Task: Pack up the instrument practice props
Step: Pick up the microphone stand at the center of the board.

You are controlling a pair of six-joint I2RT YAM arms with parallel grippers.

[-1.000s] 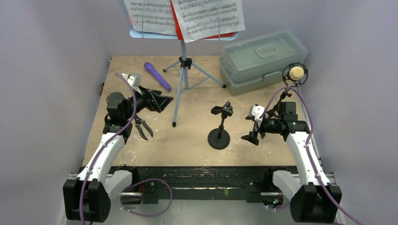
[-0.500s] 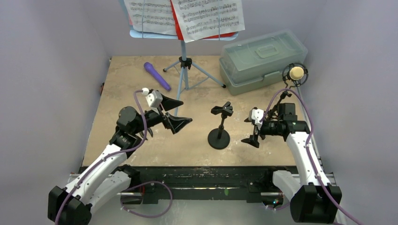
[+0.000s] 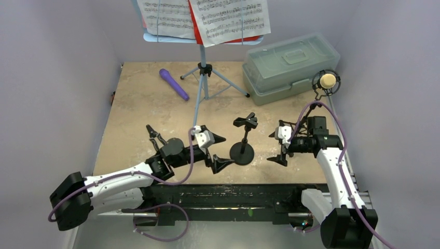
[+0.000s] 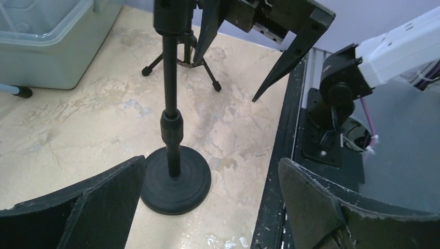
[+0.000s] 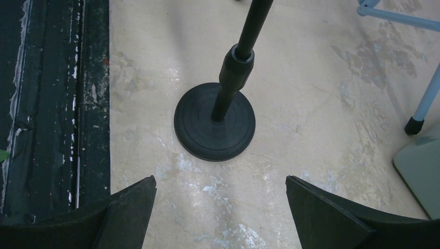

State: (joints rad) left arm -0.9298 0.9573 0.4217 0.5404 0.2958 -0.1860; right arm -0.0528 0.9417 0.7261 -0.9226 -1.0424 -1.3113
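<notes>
Now left gripper (image 3: 229,151) is hovering, spread wide, just left of the black round-base pole mic holder (image 3: 242,153); right gripper (image 3: 269,147) is gaping, empty, just right of it.

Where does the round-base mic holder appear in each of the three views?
Top external: round-base mic holder just below centre.
Left wrist: holder left of centre, low.
Right wrist: holder at centre.
Shared landmark: the grey-green plastic box.

The sheet-music pages (image 3: 228,18) run off the top edge; the 2 wrist views cut off the top of the round-base holder (image 4: 176,179).
</notes>
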